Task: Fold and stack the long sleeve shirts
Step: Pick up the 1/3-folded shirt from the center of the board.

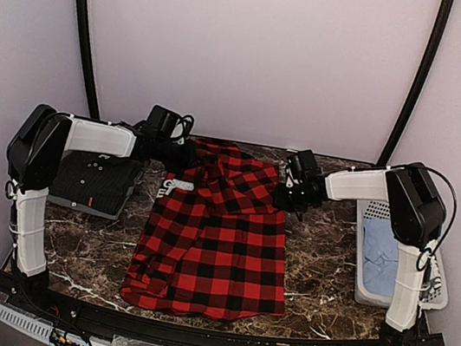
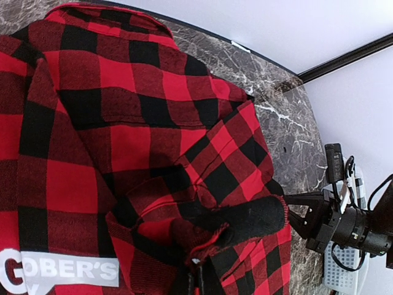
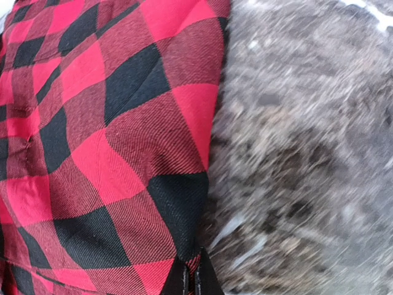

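Note:
The red-and-black check flannel shirt [image 1: 213,240] lies on the marble table, its far part bunched and raised. White lettering [image 2: 61,270] shows on it. My left gripper [image 1: 182,158] is shut on the shirt's far left part; its fingertips [image 2: 198,284] pinch a fold of cloth. My right gripper [image 1: 286,196] is shut on the shirt's right edge [image 3: 190,233]; its fingertips [image 3: 191,281] pinch the hem. The dark charcoal shirt [image 1: 93,179] lies folded at the left, under my left arm.
A white basket [image 1: 368,274] holding pale blue cloth stands at the right edge. The right arm [image 2: 344,221] shows in the left wrist view beyond the shirt. A black rail [image 1: 187,333] runs along the near edge. Bare marble [image 3: 307,153] lies right of the shirt.

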You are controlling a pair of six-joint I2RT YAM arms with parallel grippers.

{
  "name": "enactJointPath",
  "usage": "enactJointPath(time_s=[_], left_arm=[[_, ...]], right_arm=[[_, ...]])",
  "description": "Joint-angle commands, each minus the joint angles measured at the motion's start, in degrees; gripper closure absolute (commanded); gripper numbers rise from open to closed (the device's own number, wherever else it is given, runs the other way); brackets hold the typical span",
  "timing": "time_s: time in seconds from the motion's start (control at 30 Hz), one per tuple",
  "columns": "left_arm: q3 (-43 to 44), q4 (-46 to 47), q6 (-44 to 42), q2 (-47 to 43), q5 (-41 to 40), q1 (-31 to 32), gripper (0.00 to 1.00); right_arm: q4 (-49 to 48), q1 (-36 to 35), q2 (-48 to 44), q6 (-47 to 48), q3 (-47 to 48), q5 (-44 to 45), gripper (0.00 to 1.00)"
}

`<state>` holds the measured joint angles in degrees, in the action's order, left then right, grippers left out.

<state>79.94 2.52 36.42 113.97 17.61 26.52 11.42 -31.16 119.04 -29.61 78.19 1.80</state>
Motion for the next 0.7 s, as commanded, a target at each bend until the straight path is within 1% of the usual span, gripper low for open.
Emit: enactJointPath(time_s=[0.0,0.17,0.2,0.27,0.37,0.4,0.43,0.5,0.67], left_arm=[[4.74,4.2,-0.29,2.9,3.17,0.11,1.0],[10.64,4.8,0.38,6.88,5.0,0.11,1.0],[11.18,4.83,0.75,7.23,5.25,0.11,1.0],[12.37,5.0,1.27,7.74,5.81,0.17,1.0],[13.95,4.93,1.7,7.84,6.57,0.19,1.0],[14.34,4.85,1.85,7.84,6.74,0.2,1.0],[15.04,4.75,1.87,7.84,7.07,0.2,1.0],[16.16,4.65,2.05,7.84,7.37,0.26,1.0],[17.95,4.51,2.57,7.65,8.28,0.56,1.0]], right_arm=[[1.48,2.94,2.07,1.59,3.76,2.53,1.0],[3.51,5.13,3.81,3.01,7.26,1.14,1.0],[3.9,5.14,3.45,3.3,7.54,1.1,0.98],[4.22,5.14,1.89,3.5,6.84,0.83,0.85],[4.18,5.14,-2.29,3.42,4.07,0.75,0.62],[4.41,5.14,-3.91,3.35,3.02,0.95,0.55],[4.87,5.14,-5.49,3.14,1.69,0.88,0.51],[5.36,4.83,-9.33,2.48,-1.86,0.12,0.48],[8.54,1.52,-19.12,-0.25,-11.81,2.09,0.49]])
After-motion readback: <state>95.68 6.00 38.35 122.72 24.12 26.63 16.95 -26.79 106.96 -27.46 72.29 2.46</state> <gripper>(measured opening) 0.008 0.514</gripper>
